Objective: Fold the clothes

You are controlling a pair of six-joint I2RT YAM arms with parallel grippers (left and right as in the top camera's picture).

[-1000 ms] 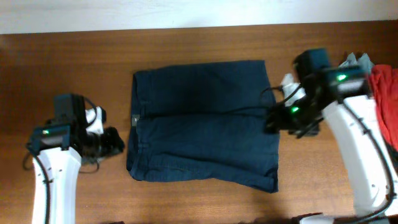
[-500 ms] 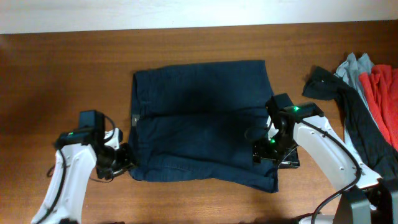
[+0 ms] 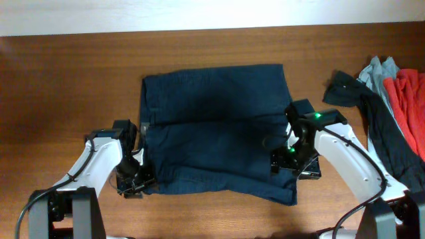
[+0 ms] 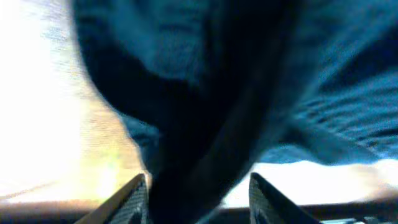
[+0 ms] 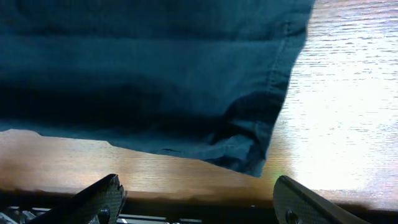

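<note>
**Overhead view.** Illumination was even and moderately bright, arriving from above. The table (image 3: 66, 79) rendered warm brown with no glare. The pale strip (image 3: 199, 16) along its far edge was close to white. The navy garment (image 3: 219, 133) registered dark, with little fold detail, and a soft-edged darker patch lay across its upper half.

**Left wrist view.** The frame was severely blurred. Cloth filled it at close range, and the wood at left was overexposed to white.

**Right wrist view.** Focus was sharp enough to resolve hem stitching. Glare washed out the wood grain at right. A dark shadow band lay under the hem. The right gripper (image 5: 196, 202) showed only as dark, soft-edged shapes.
</note>
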